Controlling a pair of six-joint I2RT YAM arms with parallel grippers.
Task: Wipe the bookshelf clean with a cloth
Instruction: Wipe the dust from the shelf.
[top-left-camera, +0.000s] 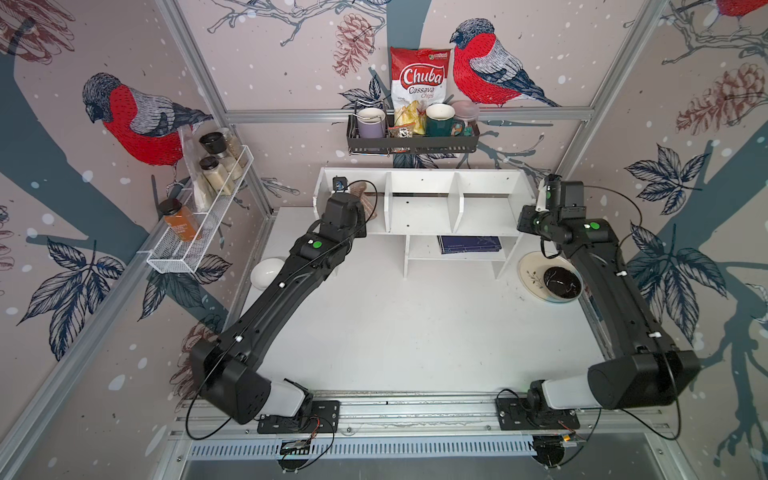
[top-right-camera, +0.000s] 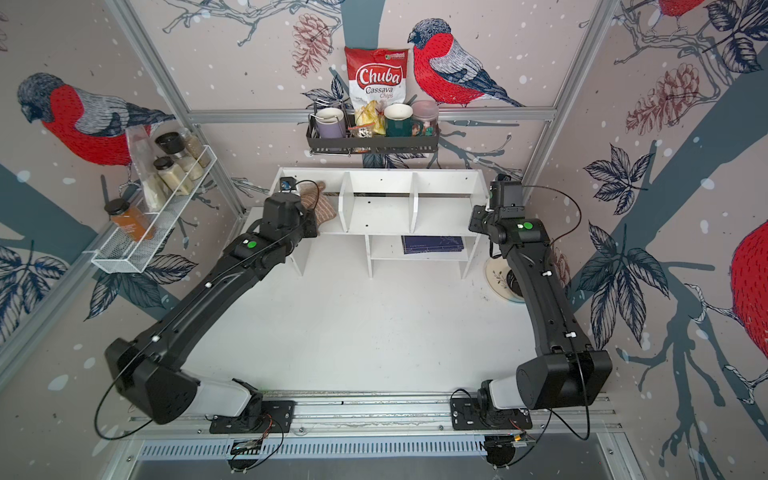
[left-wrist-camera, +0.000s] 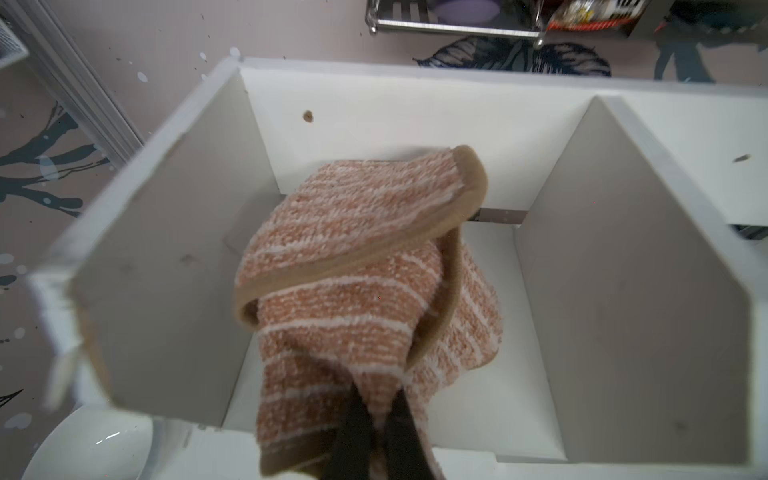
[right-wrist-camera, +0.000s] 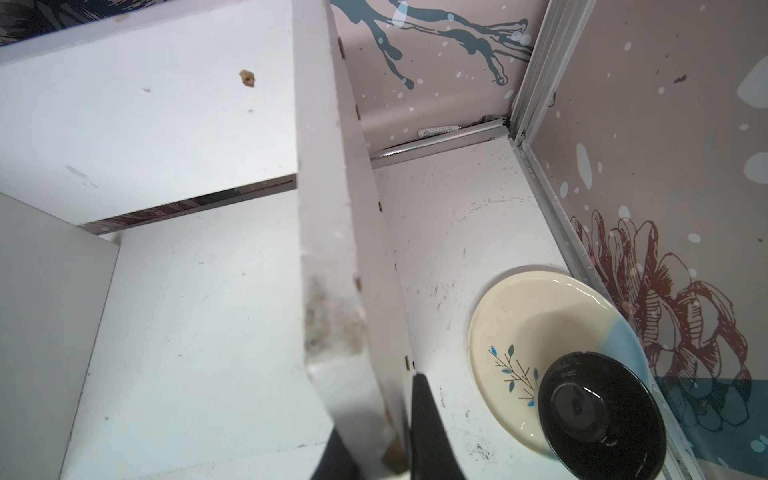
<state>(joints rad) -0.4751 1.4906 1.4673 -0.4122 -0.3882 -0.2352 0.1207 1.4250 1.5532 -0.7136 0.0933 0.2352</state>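
The white bookshelf (top-left-camera: 419, 212) (top-right-camera: 374, 214) stands at the back of the table. My left gripper (left-wrist-camera: 378, 395) is shut on the striped beige cloth (left-wrist-camera: 357, 270), which hangs bunched inside the shelf's left upper compartment, also visible in both top views (top-left-camera: 369, 203) (top-right-camera: 320, 205). My right gripper (right-wrist-camera: 378, 415) is shut on the front edge of the bookshelf's right side panel (right-wrist-camera: 332, 249), one finger inside the compartment and one finger outside. A smudged grey patch marks that panel's edge. Small brown specks sit on the back board (left-wrist-camera: 308, 116) (right-wrist-camera: 247, 77).
A dark blue book (top-left-camera: 469, 244) lies on the lower shelf. Right of the shelf a cream plate (top-left-camera: 534, 270) carries a black bowl (top-left-camera: 562, 282). A white bowl (top-left-camera: 268, 272) sits left. A black rack (top-left-camera: 411, 143) and a white mesh rack (top-left-camera: 199, 232) hang on the walls.
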